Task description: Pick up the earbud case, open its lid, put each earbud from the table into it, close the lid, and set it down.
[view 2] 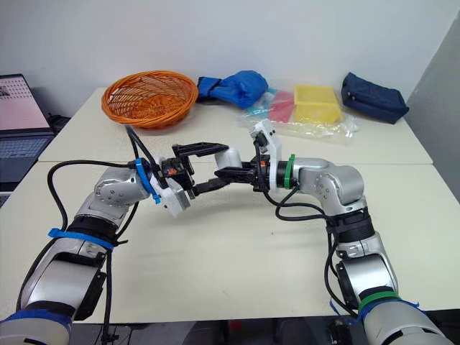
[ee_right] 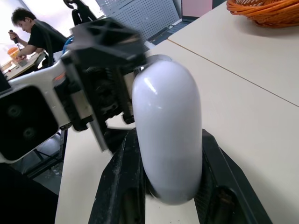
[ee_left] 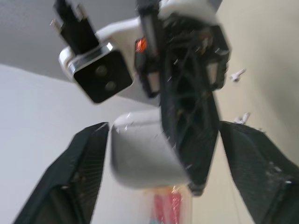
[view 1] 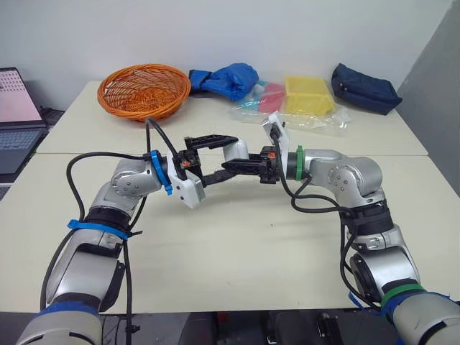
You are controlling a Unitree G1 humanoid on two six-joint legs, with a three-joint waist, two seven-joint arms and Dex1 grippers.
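Over table (view 1: pixel 237 244), glossy rounded earbud case (ee_right: pixel 168 116) pinched by right end effector (ee_right: pixel 169 154), left end effector (ee_left: pixel 163 135) splayed

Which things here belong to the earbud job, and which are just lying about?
Job: case, held in the right gripper; two small white bits, likely the earbuds.
Lying about: basket, blue bundle, yellow tray, navy pouch, laptop.

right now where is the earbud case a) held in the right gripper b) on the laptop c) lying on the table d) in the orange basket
a: the white earbud case sits pinched in the right gripper, raised off the table.
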